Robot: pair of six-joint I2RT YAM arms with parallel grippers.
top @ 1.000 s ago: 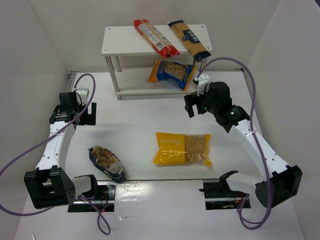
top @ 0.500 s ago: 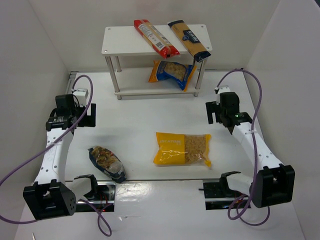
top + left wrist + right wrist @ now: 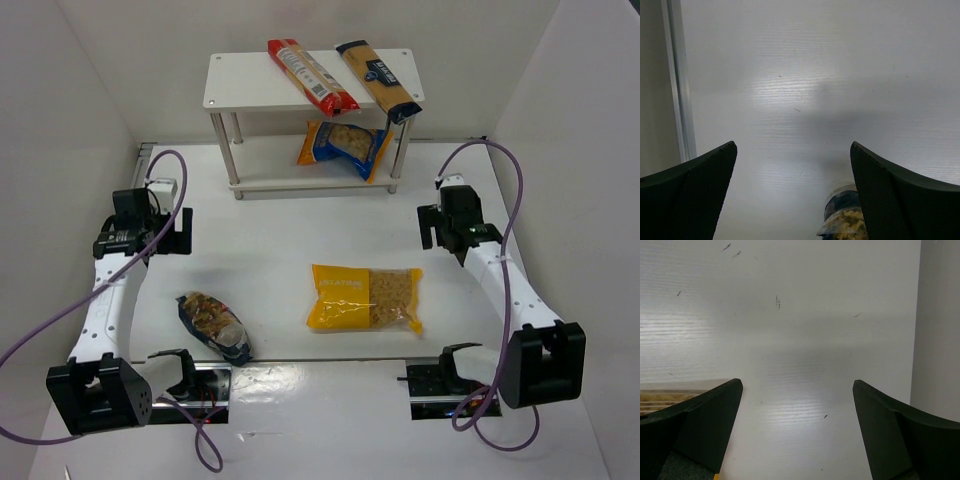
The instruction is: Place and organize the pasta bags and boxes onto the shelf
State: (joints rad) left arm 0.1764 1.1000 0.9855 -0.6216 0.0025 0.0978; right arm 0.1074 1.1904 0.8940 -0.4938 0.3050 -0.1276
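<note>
Top external view: the white worktop (image 3: pixel 290 230) carries the shelf (image 3: pixel 240 85) at its far side. The big yellow bag (image 3: pixel 363 298) lies flat mid-worktop. The red pack (image 3: pixel 311 76) and spaghetti pack (image 3: pixel 377 80) lie on the top board, the blue-orange bag (image 3: pixel 346 147) on the lower. The dark-blue bag (image 3: pixel 213 325) lies near-left. The left claw (image 3: pixel 792 150) and right claw (image 3: pixel 797 385) are spread, holding nothing.

overhead view, wrist views facing table (image 3: pixel 280 240)
</note>
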